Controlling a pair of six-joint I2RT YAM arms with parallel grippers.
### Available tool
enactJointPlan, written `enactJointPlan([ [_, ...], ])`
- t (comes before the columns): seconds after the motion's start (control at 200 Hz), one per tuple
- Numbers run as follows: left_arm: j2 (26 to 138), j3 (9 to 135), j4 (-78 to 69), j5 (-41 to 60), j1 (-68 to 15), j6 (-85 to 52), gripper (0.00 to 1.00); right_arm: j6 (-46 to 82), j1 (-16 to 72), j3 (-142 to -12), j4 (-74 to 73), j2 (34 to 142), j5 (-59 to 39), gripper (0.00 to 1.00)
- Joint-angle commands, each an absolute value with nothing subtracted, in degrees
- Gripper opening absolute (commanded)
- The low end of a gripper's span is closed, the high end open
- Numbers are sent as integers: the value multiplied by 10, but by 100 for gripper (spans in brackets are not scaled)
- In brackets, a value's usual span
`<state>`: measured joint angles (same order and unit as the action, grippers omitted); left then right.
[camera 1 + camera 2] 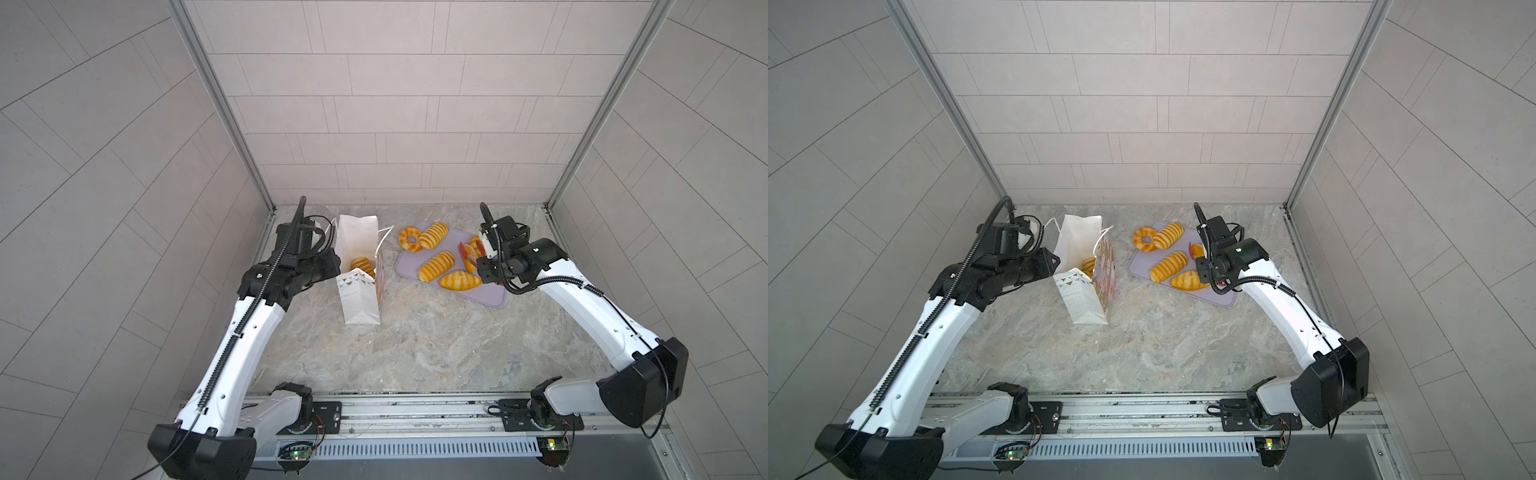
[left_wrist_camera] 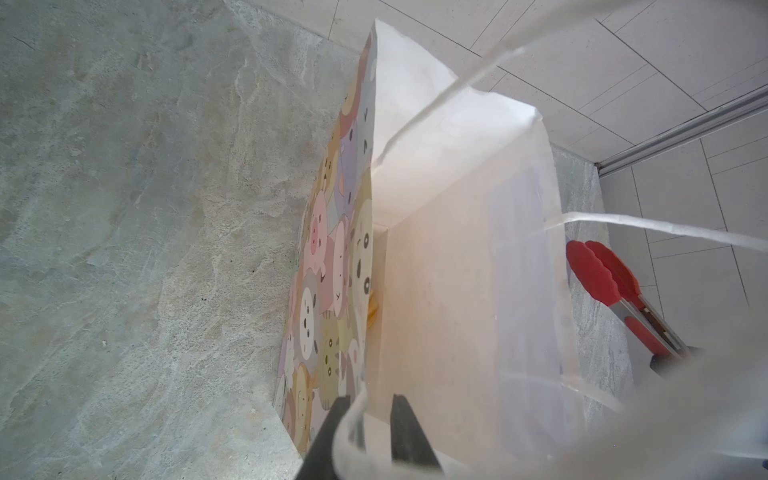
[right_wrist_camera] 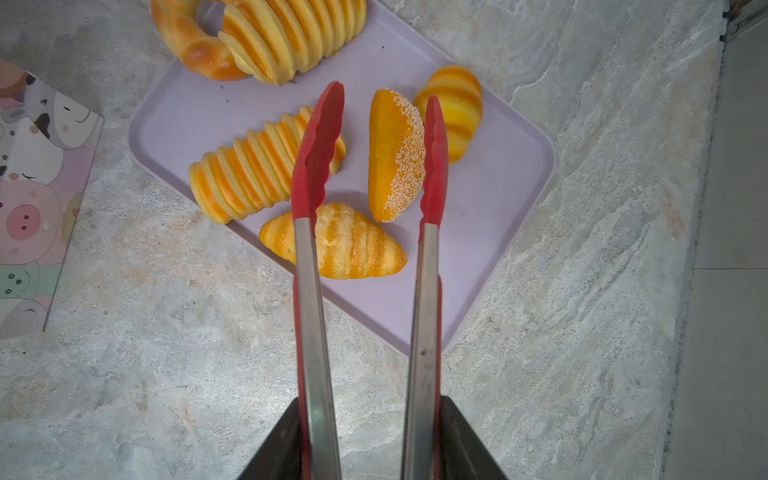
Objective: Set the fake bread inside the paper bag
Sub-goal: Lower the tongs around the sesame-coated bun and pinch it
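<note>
Tall white paper bag point(image 1: 359, 295), dot-and-bunting print on its near side, stands upright with mouth open, left of centre on the far half of the grey marble-look tabletop point(image 1: 415, 353); one glossy golden striped toy loaf point(image 1: 362, 265) lies inside on the bottom.

Left gripper point(image 2: 370, 432) sits at the bag's left side at rim level; jaws narrow, one finger inside the bag, one outside against the cartoon-animal face; cannot tell whether they actually pinch the paper.

Right gripper point(image 3: 372, 440) is clamped on the arms of red-tipped steel tongs point(image 3: 311, 311); tongs stand wide, tips either side of a half-oval orange sesame-edged bread point(image 3: 392, 158); one tip just at its sesame edge, the other apart from it over the end of a ribbed loaf; not closed on it.

The other fake bread is on or at the flat lilac tray point(image 1: 486, 297), right of the bag:
- ring-shaped pastry point(image 1: 409, 240) overhangs the far-left edge, touching a ribbed striped loaf point(image 1: 433, 235);
- second ribbed loaf point(image 1: 436, 266) mid-tray;
- pointed sugar-dusted loaf point(image 1: 459, 280) at the near edge;
- small striped roll point(image 3: 455, 112) just beside the sesame piece.
</note>
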<state>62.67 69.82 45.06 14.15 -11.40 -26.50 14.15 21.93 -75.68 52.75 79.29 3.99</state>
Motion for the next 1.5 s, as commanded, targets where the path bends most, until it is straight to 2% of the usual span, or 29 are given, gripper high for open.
enactJointPlan([
  [0.0, 623, 689, 438, 145, -116, -261, 24, 137, 215, -751, 511, 804, 67, 49],
  [0.856, 631, 685, 434, 142, -117, -258, 24, 141, 198, -757, 497, 913, 72, 53],
  [1.181, 633, 685, 434, 141, -116, -258, 24, 148, 197, -762, 507, 919, 80, 46],
  [1.491, 630, 686, 437, 138, -116, -258, 29, 152, 197, -762, 513, 886, 80, 37],
])
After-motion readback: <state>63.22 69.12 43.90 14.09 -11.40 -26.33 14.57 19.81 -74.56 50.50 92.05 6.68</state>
